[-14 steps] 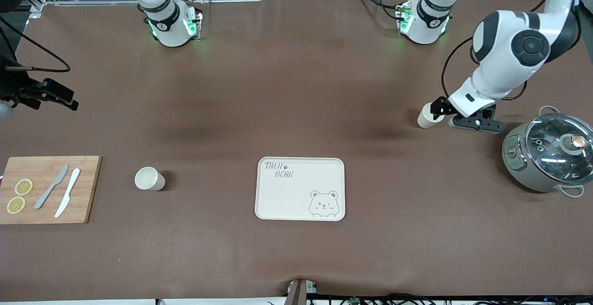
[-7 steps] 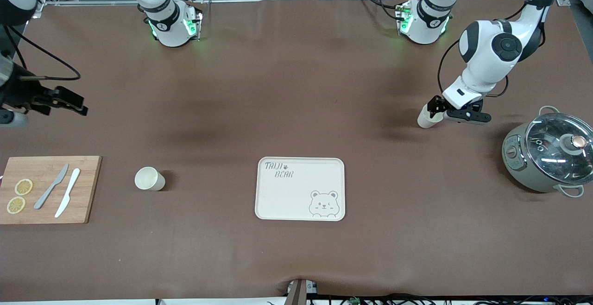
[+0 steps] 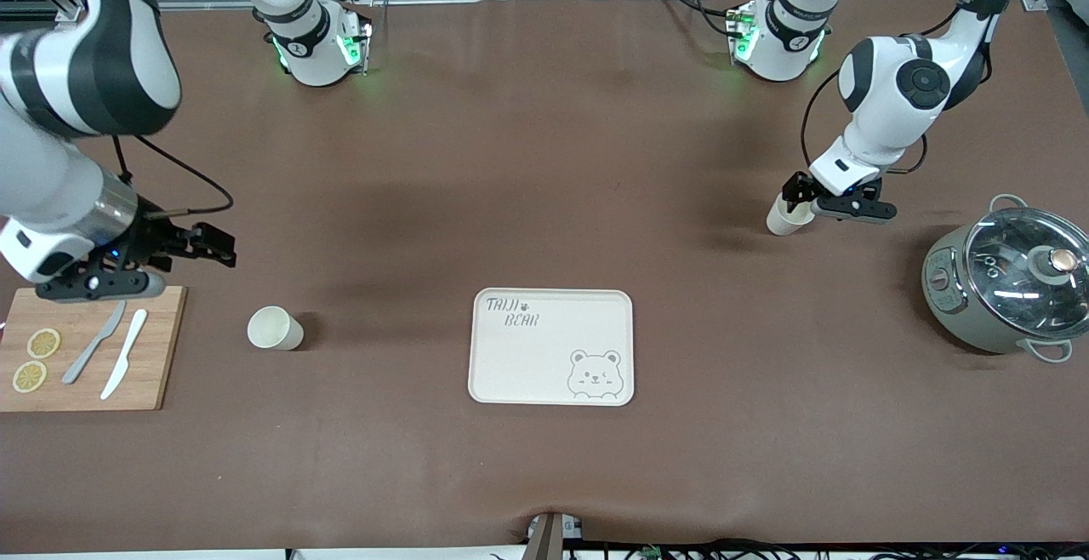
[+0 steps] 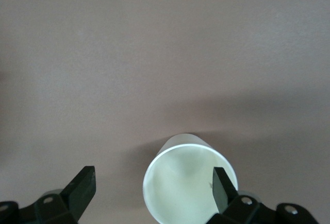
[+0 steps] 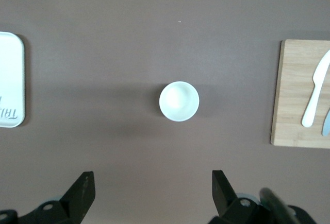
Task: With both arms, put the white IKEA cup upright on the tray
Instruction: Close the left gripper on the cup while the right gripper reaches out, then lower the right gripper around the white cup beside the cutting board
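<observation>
Our left gripper (image 3: 798, 196), fingers apart, partly hides one upright white cup (image 3: 783, 216). Our right gripper (image 3: 223, 247), spread wide, hangs near the other upright cup (image 3: 274, 328), rim up.

The right arm has swung in from the bench edge; the right gripper (image 3: 223, 245) now hangs open above the bench beside the cutting board (image 3: 162, 347). The left arm has come down, lowering the left gripper (image 3: 798, 197) toward its cup (image 3: 781, 218).
</observation>
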You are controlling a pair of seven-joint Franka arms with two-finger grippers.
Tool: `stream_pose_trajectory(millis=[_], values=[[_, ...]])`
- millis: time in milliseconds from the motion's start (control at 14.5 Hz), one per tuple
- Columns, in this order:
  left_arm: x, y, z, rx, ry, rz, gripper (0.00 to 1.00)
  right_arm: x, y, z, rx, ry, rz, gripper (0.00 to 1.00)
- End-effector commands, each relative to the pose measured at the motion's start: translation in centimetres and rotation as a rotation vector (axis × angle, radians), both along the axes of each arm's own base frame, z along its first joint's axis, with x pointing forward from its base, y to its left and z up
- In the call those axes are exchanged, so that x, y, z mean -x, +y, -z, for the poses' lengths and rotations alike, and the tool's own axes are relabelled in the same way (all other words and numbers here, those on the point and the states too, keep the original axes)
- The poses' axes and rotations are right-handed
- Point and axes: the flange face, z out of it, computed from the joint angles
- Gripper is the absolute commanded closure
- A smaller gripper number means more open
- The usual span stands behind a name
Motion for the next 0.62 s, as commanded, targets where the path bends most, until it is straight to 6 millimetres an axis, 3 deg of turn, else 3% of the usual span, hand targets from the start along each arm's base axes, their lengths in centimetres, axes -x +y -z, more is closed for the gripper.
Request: stream_pose_trajectory(millis=[0,276,483,552], values=[[0.3,1.2,0.9,0.006,-0.013,-0.002,0.00,-2.0,0.2,2.5,0.046,0.013,-0.025,0.00],[0.5,2.2,1.8,0.006,-0.019,-0.008,0.00,-3.7,-2.4,6.9,0.058,0.039,-0.040,0.00],[0.4,2.2,2.6,0.009,-0.023,-0.008,0.00,-4.7,-6.8,9.7,0.043,0.031,-0.113,0.00],[0.4,2.1,2.8,0.009,-0.025,-0.007,0.00,-4.7,-7.3,9.9,0.042,0.030,-0.124,0.00]])
